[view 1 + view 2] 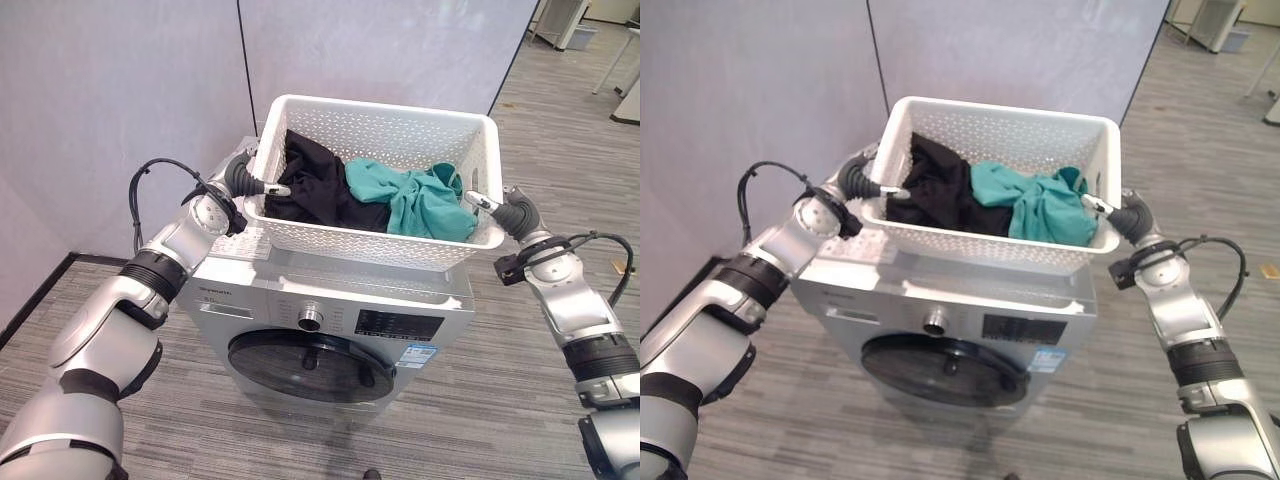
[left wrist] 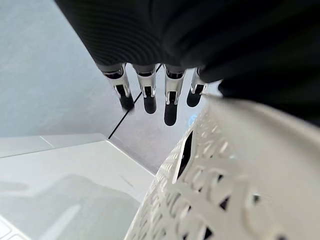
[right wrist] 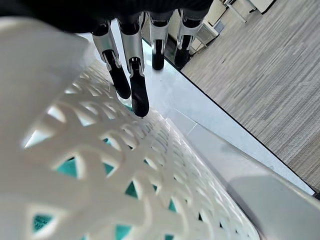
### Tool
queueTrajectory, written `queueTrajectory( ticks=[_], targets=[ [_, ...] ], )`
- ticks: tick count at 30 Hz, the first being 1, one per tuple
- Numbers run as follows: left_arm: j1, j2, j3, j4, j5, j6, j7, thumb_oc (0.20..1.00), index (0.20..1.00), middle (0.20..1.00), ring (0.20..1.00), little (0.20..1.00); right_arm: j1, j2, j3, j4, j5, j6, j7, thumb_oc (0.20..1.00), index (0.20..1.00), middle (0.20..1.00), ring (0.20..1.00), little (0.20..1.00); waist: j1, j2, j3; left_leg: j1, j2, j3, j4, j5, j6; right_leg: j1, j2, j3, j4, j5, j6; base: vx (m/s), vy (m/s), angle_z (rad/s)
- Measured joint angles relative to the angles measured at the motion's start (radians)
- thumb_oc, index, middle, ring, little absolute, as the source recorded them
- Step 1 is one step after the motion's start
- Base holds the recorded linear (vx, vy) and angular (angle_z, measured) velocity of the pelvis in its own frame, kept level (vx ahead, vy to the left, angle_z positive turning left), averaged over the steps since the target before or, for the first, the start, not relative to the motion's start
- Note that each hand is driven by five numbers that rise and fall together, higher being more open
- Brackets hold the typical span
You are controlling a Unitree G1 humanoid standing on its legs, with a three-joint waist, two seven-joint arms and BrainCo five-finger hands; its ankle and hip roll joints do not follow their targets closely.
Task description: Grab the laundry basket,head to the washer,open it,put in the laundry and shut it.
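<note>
A grey partition wall (image 1: 120,90) backs one silver washer (image 1: 330,310), which stands on striped grey carpet (image 1: 520,400), its round door (image 1: 310,365) closed. On the washer's top rests one white laundry basket (image 1: 370,235) holding two garments: a black one (image 1: 310,185) to the left, a teal one (image 1: 420,200) to the right. The left hand (image 1: 250,182) sits at the basket's left end, thumb over the rim, fingers (image 2: 170,92) straight alongside the wall. The right hand (image 1: 495,208) sits at the right end, fingers (image 3: 135,75) extended along the lattice.

basket (image 1: 370,235) – white perforated plastic | laundry (image 1: 420,200) – soft matt cloth | washer (image 1: 330,300) – smooth, probably painted metal
</note>
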Motion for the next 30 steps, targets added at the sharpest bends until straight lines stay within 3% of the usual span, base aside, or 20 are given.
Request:
queueTrajectory(
  ticks=[5, 13, 17, 18, 21, 22, 25, 30],
  targets=[
    [-0.026, -0.007, -0.006, 0.042, -0.008, -0.003, 0.001, 1.000, 1.000, 1.000, 1.000, 1.000, -0.036, 0.003, 0.016, 0.045, 0.021, -0.006, -0.002, 1.000, 1.000, 1.000, 1.000, 1.000, -0.009, 0.002, -0.002, 0.013, -0.001, -0.004, -0.035, 0.020, 0.000, 0.002, -0.002, -0.005, -0.008, 0.005, 0.001, 0.05, 0.009, 0.02],
    [-0.170, -0.041, -0.050, 0.220, -0.020, -0.003, 0.008, 1.000, 1.000, 1.000, 1.000, 1.000, -0.265, -0.002, 0.182, 0.309, 0.092, -0.005, -0.010, 1.000, 1.000, 1.000, 1.000, 1.000, -0.023, 0.011, -0.007, 0.001, -0.001, -0.005, -0.037, 0.023, 0.000, -0.010, -0.003, -0.006, -0.008, 0.008, 0.002, 0.01, 0.005, 0.00],
    [-0.260, -0.066, -0.123, 0.352, -0.056, -0.005, 0.021, 1.000, 1.000, 1.000, 1.000, 1.000, -0.431, -0.003, 0.342, 0.465, 0.135, 0.001, -0.007, 1.000, 1.000, 1.000, 1.000, 1.000, -0.033, 0.015, -0.007, 0.000, -0.001, 0.003, -0.043, 0.025, 0.000, -0.017, -0.003, -0.001, -0.008, 0.009, 0.002, -0.02, 0.017, -0.05],
    [-0.330, -0.082, -0.144, 0.383, -0.059, -0.036, 0.020, 1.000, 1.000, 1.000, 1.000, 1.000, -0.505, -0.004, 0.421, 0.507, 0.135, 0.002, -0.003, 1.000, 1.000, 1.000, 1.000, 1.000, -0.033, 0.018, -0.011, -0.015, -0.001, 0.003, -0.042, 0.025, 0.000, -0.032, -0.003, 0.000, -0.008, 0.010, 0.002, -0.05, 0.021, -0.01],
    [-0.409, -0.093, -0.257, 0.382, -0.055, -0.051, -0.005, 1.000, 1.000, 1.000, 1.000, 1.000, -0.692, -0.001, 0.631, 0.629, 0.136, 0.012, 0.045, 1.000, 1.000, 1.000, 1.000, 1.000, -0.032, 0.043, -0.020, -0.059, -0.006, 0.008, -0.030, 0.028, 0.003, -0.073, -0.008, 0.002, -0.008, 0.024, 0.001, -0.06, 0.010, -0.03],
    [-0.426, -0.115, -0.257, 0.378, -0.055, -0.059, -0.010, 1.000, 1.000, 1.000, 1.000, 1.000, -0.724, 0.002, 0.634, 0.646, 0.136, 0.011, 0.060, 1.000, 1.000, 1.000, 1.000, 1.000, -0.029, 0.048, -0.021, -0.070, -0.007, 0.007, -0.032, 0.030, 0.004, -0.083, -0.008, 0.001, -0.008, 0.025, 0.000, -0.12, 0.004, 0.00],
    [-0.472, -0.213, -0.259, 0.448, -0.055, -0.071, -0.011, 1.000, 1.000, 1.000, 1.000, 1.000, -0.887, 0.096, 0.721, 0.848, 0.156, 0.008, 0.083, 1.000, 1.000, 1.000, 1.000, 1.000, -0.031, 0.053, -0.020, -0.086, -0.005, 0.010, -0.029, 0.030, 0.003, -0.100, -0.006, 0.002, -0.008, 0.026, 0.000, -0.09, 0.001, -0.02],
    [-0.498, -0.214, -0.268, 0.456, -0.055, -0.078, -0.007, 1.000, 1.000, 1.000, 1.000, 1.000, -0.949, 0.146, 0.716, 0.900, 0.174, -0.006, 0.101, 1.000, 1.000, 1.000, 1.000, 1.000, -0.034, 0.055, -0.019, -0.102, -0.003, 0.012, -0.032, 0.035, 0.002, -0.120, -0.003, 0.007, -0.008, 0.031, -0.004, -0.01, 0.002, 0.00]
  ],
)
